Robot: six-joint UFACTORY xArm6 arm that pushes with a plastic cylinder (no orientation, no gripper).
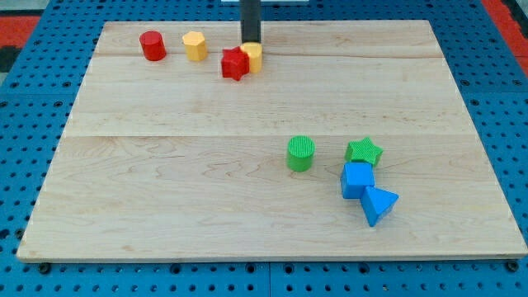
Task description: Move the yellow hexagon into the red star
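Observation:
The red star lies near the view's top, left of centre. A yellow block touches the star's right side; its shape is hard to make out. My tip stands right at that block's top edge and hides part of it. A second yellow block, which looks like a hexagon, stands apart to the star's left, near the board's top edge.
A red cylinder stands left of the second yellow block. At the lower right, a green cylinder, a green star, a blue cube and a blue triangle are grouped. The wooden board lies on a blue pegboard.

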